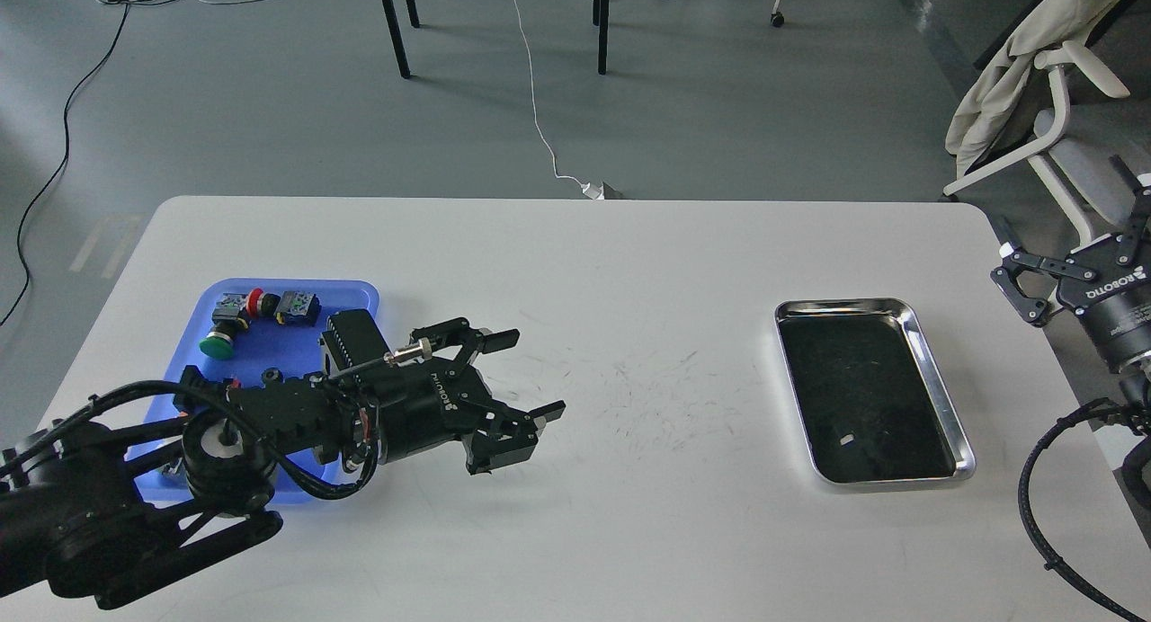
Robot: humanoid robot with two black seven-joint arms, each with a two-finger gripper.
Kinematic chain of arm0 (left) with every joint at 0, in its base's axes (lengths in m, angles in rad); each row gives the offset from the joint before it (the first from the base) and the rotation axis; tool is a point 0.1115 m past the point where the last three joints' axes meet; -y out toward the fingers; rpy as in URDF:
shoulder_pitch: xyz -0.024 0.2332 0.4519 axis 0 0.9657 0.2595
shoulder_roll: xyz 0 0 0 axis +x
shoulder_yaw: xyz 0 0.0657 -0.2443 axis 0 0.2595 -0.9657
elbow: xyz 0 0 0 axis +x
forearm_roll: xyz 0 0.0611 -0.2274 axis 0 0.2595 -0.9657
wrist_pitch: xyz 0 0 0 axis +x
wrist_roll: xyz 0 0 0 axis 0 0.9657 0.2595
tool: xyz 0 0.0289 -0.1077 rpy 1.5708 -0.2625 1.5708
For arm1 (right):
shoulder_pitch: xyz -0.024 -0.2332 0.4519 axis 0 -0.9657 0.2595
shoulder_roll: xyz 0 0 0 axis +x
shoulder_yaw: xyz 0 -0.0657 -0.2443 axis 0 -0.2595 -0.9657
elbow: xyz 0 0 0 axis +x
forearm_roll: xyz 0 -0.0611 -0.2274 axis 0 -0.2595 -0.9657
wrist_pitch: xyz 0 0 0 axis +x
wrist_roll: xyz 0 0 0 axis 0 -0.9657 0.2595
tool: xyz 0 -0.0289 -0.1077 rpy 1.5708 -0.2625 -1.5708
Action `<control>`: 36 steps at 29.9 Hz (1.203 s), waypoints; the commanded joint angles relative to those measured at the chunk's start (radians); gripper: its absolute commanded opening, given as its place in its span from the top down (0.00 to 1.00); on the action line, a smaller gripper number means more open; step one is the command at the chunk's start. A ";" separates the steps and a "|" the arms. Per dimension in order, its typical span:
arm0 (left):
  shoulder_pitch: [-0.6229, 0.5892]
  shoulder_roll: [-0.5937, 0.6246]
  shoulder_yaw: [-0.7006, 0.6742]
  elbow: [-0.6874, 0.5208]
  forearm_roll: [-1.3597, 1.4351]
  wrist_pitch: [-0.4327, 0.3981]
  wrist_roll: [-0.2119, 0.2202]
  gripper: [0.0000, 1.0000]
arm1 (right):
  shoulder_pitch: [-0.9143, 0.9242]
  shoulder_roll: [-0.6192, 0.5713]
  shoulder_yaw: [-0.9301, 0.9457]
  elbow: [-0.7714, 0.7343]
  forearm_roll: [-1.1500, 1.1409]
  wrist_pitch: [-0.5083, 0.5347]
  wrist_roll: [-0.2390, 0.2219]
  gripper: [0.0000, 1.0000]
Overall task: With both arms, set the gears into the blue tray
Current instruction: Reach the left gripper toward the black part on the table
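Note:
My left arm lies low across the blue tray and reaches right over the white table. The left gripper stands open just past the tray's right rim, its fingers spread with nothing visible between them. The tray's gear still shows just past the arm's far edge, but the gripper hides the other gear, on the table patch under the gripper's near finger. Off the table's right edge, my right gripper is held open and empty, apart from everything on the table.
A green push-button and a red-capped switch lie at the far end of the blue tray. A steel tray sits at the table's right. A chair with cloth stands beyond the right edge.

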 commanded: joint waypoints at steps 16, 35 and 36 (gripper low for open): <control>0.112 -0.090 -0.002 0.192 0.002 0.063 0.045 0.06 | 0.008 0.002 0.005 -0.047 0.000 0.002 0.020 0.00; 0.175 -0.082 -0.004 0.209 0.002 0.092 0.067 0.51 | 0.008 0.002 0.010 -0.042 0.000 0.006 0.037 0.01; 0.176 -0.082 -0.004 0.209 0.002 0.092 0.065 0.57 | 0.008 0.002 0.010 -0.042 0.000 0.006 0.037 0.01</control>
